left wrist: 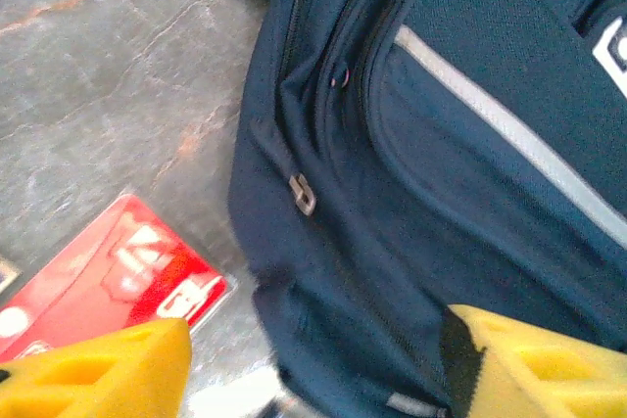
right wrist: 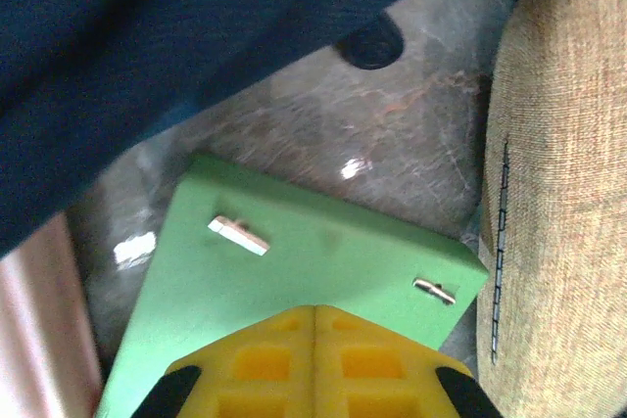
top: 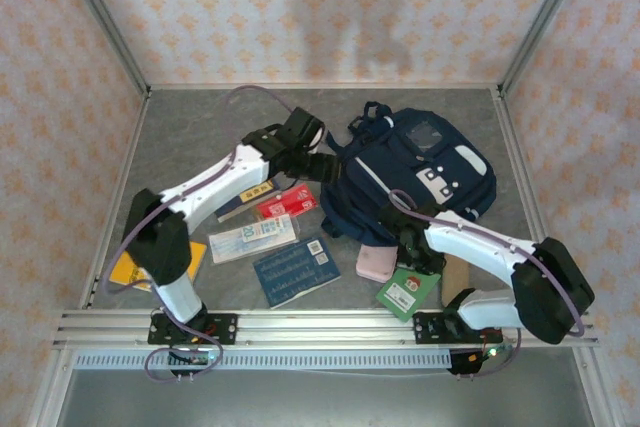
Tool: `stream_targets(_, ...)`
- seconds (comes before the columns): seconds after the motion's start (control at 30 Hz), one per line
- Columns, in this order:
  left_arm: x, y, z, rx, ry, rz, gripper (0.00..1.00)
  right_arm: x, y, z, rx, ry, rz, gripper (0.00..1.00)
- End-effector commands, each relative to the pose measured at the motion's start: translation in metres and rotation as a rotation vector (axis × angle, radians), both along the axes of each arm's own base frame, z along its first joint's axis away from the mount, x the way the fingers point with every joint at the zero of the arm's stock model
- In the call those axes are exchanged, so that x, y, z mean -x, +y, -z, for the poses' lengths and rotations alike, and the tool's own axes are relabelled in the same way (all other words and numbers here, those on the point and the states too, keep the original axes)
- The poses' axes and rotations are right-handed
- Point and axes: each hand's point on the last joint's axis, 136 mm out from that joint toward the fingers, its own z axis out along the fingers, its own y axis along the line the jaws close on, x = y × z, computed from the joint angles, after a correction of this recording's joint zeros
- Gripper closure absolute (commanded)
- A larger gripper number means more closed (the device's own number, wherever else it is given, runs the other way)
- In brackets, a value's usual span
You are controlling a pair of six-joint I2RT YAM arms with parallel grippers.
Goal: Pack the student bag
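Note:
The student bag [top: 420, 172], navy with grey patches, lies flat at the middle right of the table. My left gripper [top: 325, 162] hovers at its left edge. In the left wrist view its yellow fingers [left wrist: 98, 369] stand wide apart, open, over the bag's [left wrist: 411, 144] side fabric near a zip pull [left wrist: 304, 193], holding nothing. My right gripper [top: 410, 247] is at the bag's near edge. Its fingertips [right wrist: 313, 312] are pressed together, shut and empty, just above a green booklet [right wrist: 313, 252].
On the table left of the bag lie a red pack [top: 288, 204], a clear ruler pack [top: 252, 237], a blue book [top: 295, 269] and a yellow notebook [top: 130, 269]. A pink case [top: 375, 262], the green booklet [top: 407, 290] and a tan pouch [right wrist: 558, 193] lie near the right arm.

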Motion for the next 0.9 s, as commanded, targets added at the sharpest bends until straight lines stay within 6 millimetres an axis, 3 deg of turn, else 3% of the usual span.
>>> stream_targets(0.0, -0.011, -0.013, 0.018, 0.022, 0.089, -0.034, 0.27, -0.006, -0.009, 0.004, 0.045, -0.049, 0.127, 1.0)
stream_targets(0.13, -0.026, -0.019, 0.055, -0.017, 0.172, -0.058, 0.25, -0.007, -0.021, 0.001, 0.094, -0.082, 0.172, 1.0)
stream_targets(0.27, -0.034, -0.025, 0.076, -0.026, 0.215, -0.055, 0.26, -0.006, -0.024, -0.001, 0.096, -0.111, 0.203, 1.0)
stream_targets(0.37, -0.037, -0.02, 0.088, -0.083, 0.224, -0.051, 0.29, -0.006, -0.015, 0.0, 0.016, -0.141, 0.252, 1.0)
stream_targets(0.47, -0.039, -0.012, 0.097, -0.088, 0.234, -0.068, 0.4, -0.013, -0.008, -0.001, -0.108, -0.266, 0.348, 1.0)
stream_targets(0.63, -0.043, -0.001, 0.109, -0.058, 0.267, -0.114, 0.68, -0.029, -0.006, 0.0, -0.218, -0.444, 0.5, 1.0)
stream_targets(0.87, -0.048, 0.019, 0.12, -0.055, 0.303, -0.17, 0.73, -0.079, 0.005, -0.023, -0.137, -0.576, 0.467, 1.0)
